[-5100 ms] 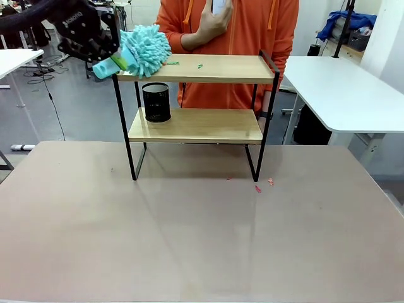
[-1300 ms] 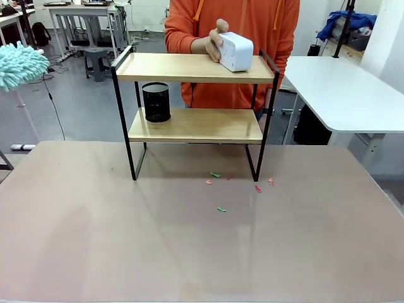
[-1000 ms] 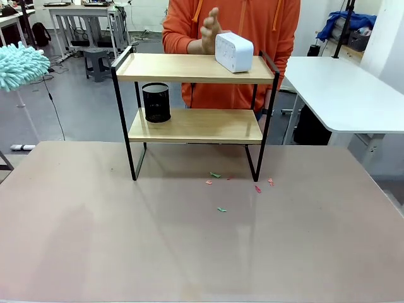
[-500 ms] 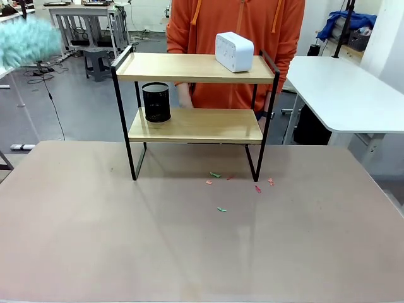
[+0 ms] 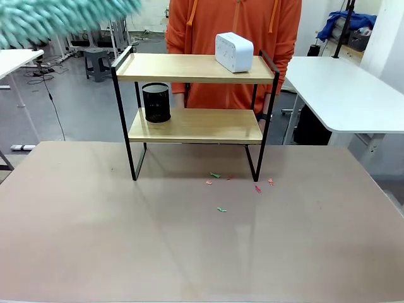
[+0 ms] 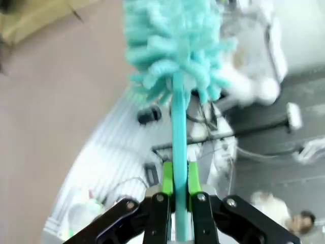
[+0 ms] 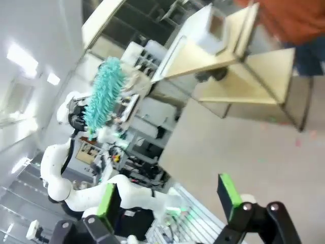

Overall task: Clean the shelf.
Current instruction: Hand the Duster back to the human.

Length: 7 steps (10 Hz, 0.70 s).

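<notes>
The shelf (image 5: pixel 196 68) stands at the table's far side, with light wooden boards in a black frame. On its top board sits a white box (image 5: pixel 234 52), and a black mesh cup (image 5: pixel 156 102) is on the lower board. A fluffy teal duster (image 5: pixel 57 19) is a blur high at the upper left, off the shelf. My left gripper (image 6: pixel 177 175) is shut on the duster's teal handle (image 6: pixel 179 127), with the head (image 6: pixel 175 46) beyond it. My right gripper (image 7: pixel 167 195) stands open with nothing between its fingers, far from the shelf (image 7: pixel 238 56). From there the duster (image 7: pixel 104 96) shows held high.
A person in an orange hoodie (image 5: pixel 233 19) stands behind the shelf. Small coloured scraps (image 5: pixel 221 209) lie on the brown table (image 5: pixel 189 252) in front of the shelf's right legs. White tables (image 5: pixel 344 88) stand to the right and far left.
The duster has swung up and to the right at the upper left, now blurred. The person's hand has let go of the white box and dropped away. Scraps swept off the top board lie on the table.
</notes>
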{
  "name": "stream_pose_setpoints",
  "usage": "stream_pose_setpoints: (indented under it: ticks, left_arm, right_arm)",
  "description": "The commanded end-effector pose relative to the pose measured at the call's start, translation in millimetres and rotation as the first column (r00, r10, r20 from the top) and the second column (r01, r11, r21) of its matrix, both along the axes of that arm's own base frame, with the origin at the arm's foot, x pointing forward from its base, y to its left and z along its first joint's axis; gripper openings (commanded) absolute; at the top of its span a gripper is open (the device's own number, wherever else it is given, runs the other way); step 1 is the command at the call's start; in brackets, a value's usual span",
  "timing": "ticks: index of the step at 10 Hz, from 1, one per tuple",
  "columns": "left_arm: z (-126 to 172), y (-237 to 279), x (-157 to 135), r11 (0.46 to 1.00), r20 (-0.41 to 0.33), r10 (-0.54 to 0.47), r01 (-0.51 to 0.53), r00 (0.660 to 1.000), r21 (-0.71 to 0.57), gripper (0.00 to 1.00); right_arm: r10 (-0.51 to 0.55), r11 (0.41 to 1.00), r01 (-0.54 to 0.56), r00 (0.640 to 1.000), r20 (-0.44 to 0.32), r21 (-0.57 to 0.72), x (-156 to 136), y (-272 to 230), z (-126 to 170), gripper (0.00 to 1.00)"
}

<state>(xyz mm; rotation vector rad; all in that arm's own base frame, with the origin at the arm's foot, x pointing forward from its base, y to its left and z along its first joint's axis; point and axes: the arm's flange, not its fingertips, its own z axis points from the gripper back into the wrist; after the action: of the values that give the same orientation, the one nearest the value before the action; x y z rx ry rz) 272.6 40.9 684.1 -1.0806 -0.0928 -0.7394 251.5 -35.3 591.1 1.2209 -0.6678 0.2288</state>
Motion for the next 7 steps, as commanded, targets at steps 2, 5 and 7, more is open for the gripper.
stream_pose_setpoints:
  ticks: [2,5,7]
  left_arm:
    - [0,0,0,1.0,0.0,0.0,0.0,1.0,0.0,0.12]
    - [0,0,0,1.0,0.0,0.0,0.0,1.0,0.0,0.12]
    - [-5,-40,12,0.979,-0.009,-0.197,0.197,0.98,0.06,0.12]
  right_arm:
    - [-0.041,0.998,0.042,0.999,0.018,-0.056,-3,-37,25,1.0]
    - [-0.044,0.998,0.045,0.999,0.019,-0.038,-5,-21,13,1.0]
    - [0.105,0.994,-0.105,0.994,0.017,0.017,31,7,29,1.0]
